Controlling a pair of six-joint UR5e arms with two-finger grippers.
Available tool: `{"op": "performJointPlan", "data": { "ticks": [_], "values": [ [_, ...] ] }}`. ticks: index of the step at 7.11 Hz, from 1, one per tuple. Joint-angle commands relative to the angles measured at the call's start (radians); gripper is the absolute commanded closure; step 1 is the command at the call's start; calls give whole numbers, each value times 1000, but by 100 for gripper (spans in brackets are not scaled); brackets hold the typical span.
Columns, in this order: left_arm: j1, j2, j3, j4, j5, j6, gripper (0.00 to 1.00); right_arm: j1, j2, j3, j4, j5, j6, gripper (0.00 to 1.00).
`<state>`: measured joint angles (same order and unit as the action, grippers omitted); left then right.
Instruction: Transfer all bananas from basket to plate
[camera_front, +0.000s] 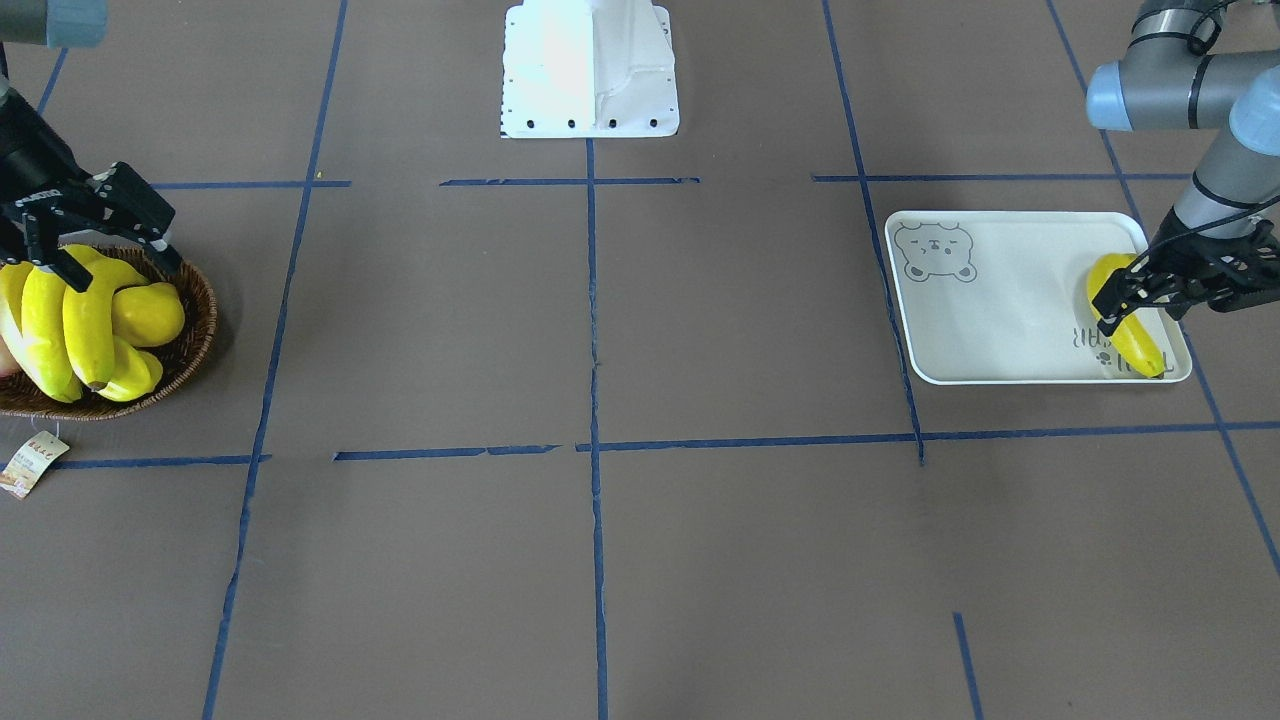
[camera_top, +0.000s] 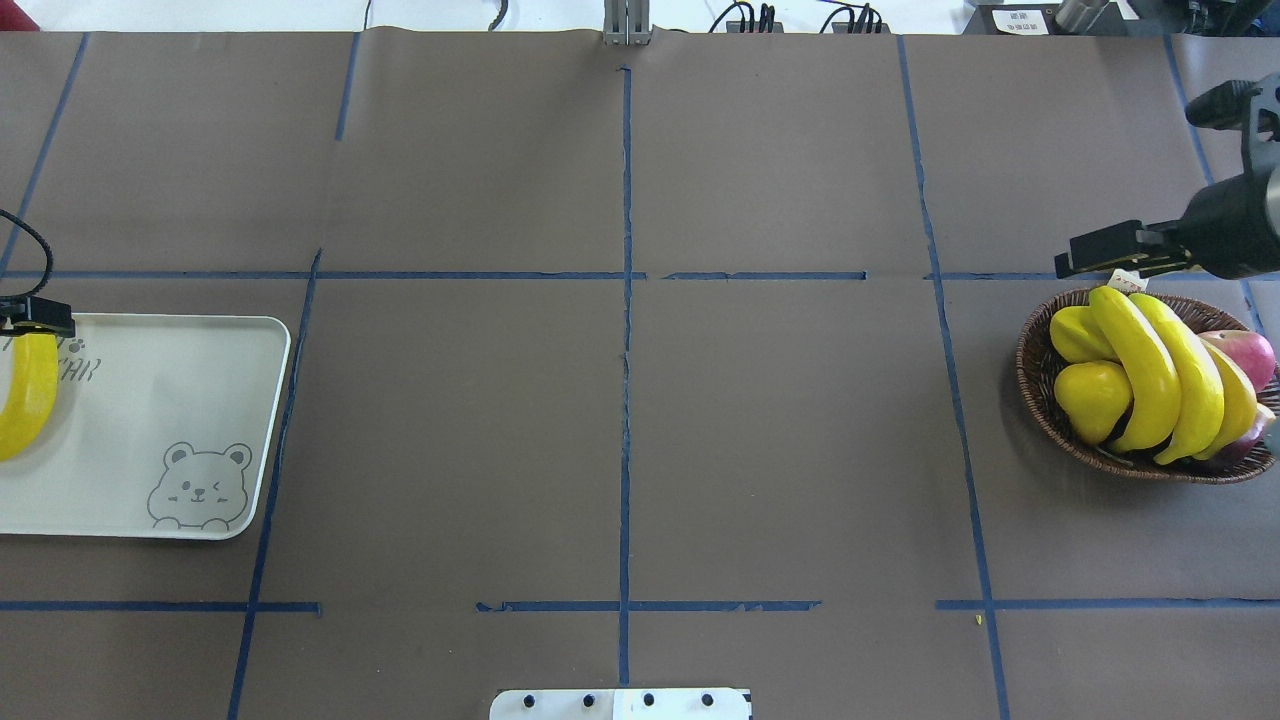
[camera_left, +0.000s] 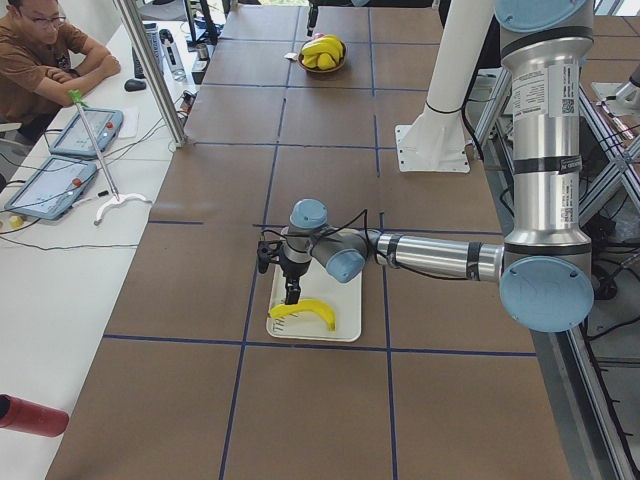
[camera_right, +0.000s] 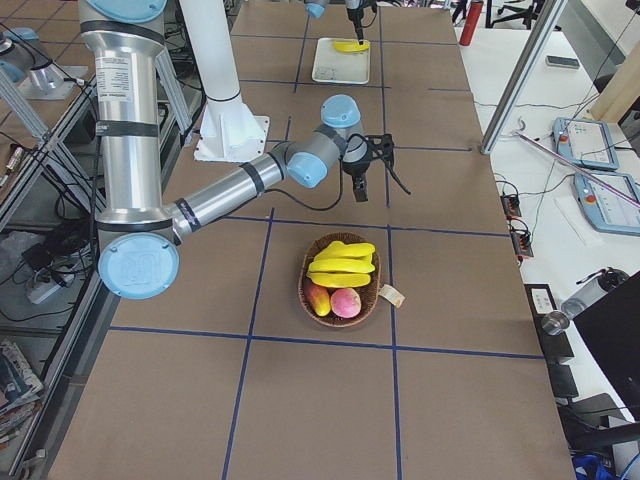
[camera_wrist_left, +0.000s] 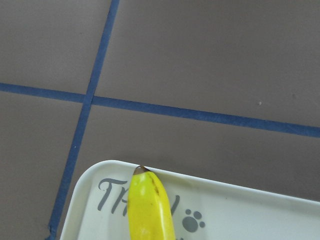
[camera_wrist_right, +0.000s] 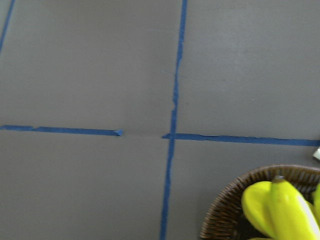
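One yellow banana (camera_front: 1140, 345) lies on the white bear-print plate (camera_front: 1000, 320), at its end away from the bear face. My left gripper (camera_front: 1118, 288) stands over the banana's far end with its fingers open above it. The left wrist view shows the banana's tip (camera_wrist_left: 147, 210) on the plate (camera_wrist_left: 250, 210). Three bananas (camera_top: 1150, 370) lie side by side in the wicker basket (camera_top: 1035, 390). My right gripper (camera_front: 110, 255) is open and empty, just above their stem ends at the basket's edge.
The basket also holds round yellow fruit (camera_top: 1090, 395) and a red fruit (camera_top: 1245, 355). Its paper tag (camera_front: 35, 462) lies on the brown mat. The robot's white base (camera_front: 590, 70) is mid-table. An operator (camera_left: 40, 60) sits at a side desk.
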<state>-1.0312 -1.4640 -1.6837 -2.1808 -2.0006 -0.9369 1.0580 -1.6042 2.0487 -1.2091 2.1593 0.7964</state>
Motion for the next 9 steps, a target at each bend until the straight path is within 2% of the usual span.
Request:
{"op": "performJointPlan", "data": {
  "ticks": [1, 4, 6, 7, 9],
  "values": [
    [-90, -6, -33, 4, -130, 1, 1, 34, -88, -24, -1, -4, -149, 0],
    [-96, -16, -39, 4, -138, 1, 1, 31, -117, -80, -1, -10, -154, 0],
    [-96, -18, -39, 3, -138, 1, 1, 33, -157, -93, -1, -7, -227, 0],
    [-96, -18, -40, 3, -138, 1, 1, 28, -149, -96, -4, -9, -235, 0],
    [-96, -18, -41, 3, -138, 3, 1, -19, -100, -94, -82, -28, -227, 1]
  ]
}}
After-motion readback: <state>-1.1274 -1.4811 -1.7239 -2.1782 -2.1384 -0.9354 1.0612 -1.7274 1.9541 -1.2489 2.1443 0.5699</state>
